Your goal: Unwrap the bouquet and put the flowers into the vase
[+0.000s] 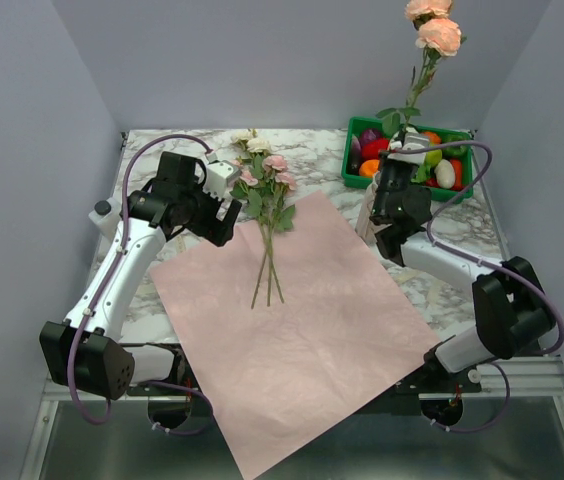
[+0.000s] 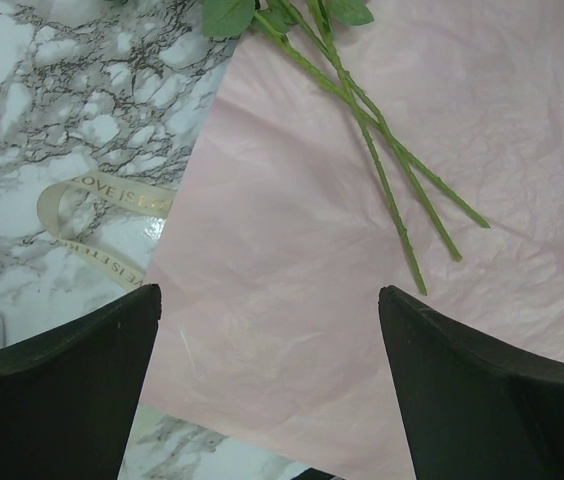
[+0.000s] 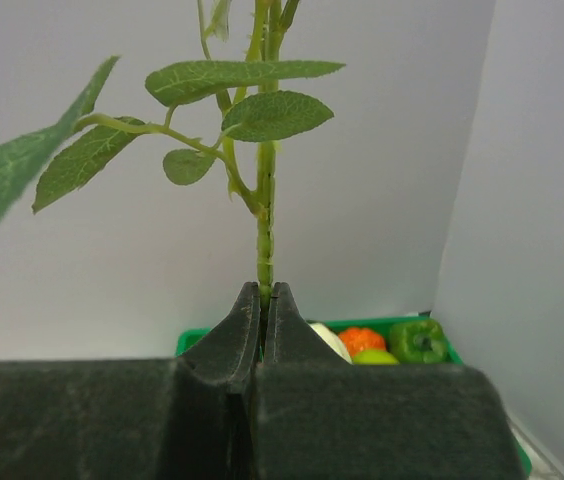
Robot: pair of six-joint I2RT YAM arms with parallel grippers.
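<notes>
A: Containers first, quick.
B: Green crate (image 1: 348, 165) at the far right corner of the table (image 1: 152, 170), full of plastic fruit and vegetables (image 1: 372, 150). A pale sliver (image 1: 366, 218) just left of the right arm may be the vase. It's mostly hidden, so I can't tell what's in it.
A: Grippers?
B: Right gripper (image 3: 264, 295) is clamped tight on a rose (image 3: 265, 220), stem upright, peach blooms high above the crate. Left gripper (image 2: 269, 295) is spread wide, holding nothing, over the left edge of the pink paper (image 1: 302, 340).
A: Other flowers?
B: The flowers (image 1: 267, 195) lie loose, stems on the far part of the paper, heads on the marble toward the far edge, just beside the left gripper.
A: View differences?
B: Only the left wrist shows a cream ribbon (image 2: 92, 215) on the marble, running up to the paper's edge; from the top the arm covers it. The right wrist shows just stem, leaves and the crate with some vegetables behind.
A: Room?
B: The paper lies flat, covers the middle of the table and hangs over the near edge. There's bare marble along the left edge and at the far left corner. The crate sits close to the right edge.
</notes>
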